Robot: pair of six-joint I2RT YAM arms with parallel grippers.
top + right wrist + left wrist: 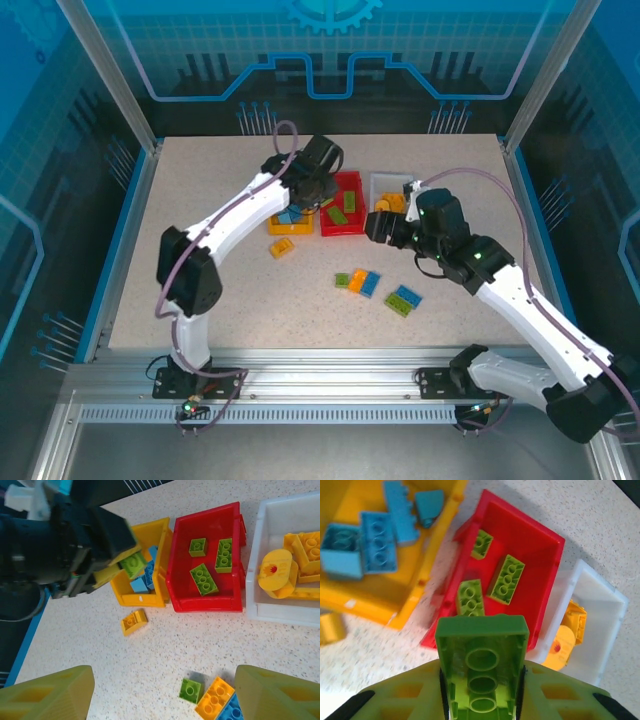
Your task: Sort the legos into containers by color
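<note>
Left wrist view, Ana: where is the green studded plastic brick (482,665)?

Pinched between the left arm's yellow-green fingers (400,697), Ben, in the air, seemingly just short of the red plastic bin (537,565), where three green bricks (506,579) lie.

Which way does it point?

Hollow underside to the camera, studs away. Its long axis runs straight out from the fingers toward that bin.

How to place it well?

I'd carry it past the near wall, over the open middle, lower it, then let go, keeping off the yellow-orange bin (375,597) of blue bricks (377,542).

The right arm's fingers (50,695)?

Spread wide, holding nothing, above loose bricks (190,690) on the speckled worktop (150,655).
</note>
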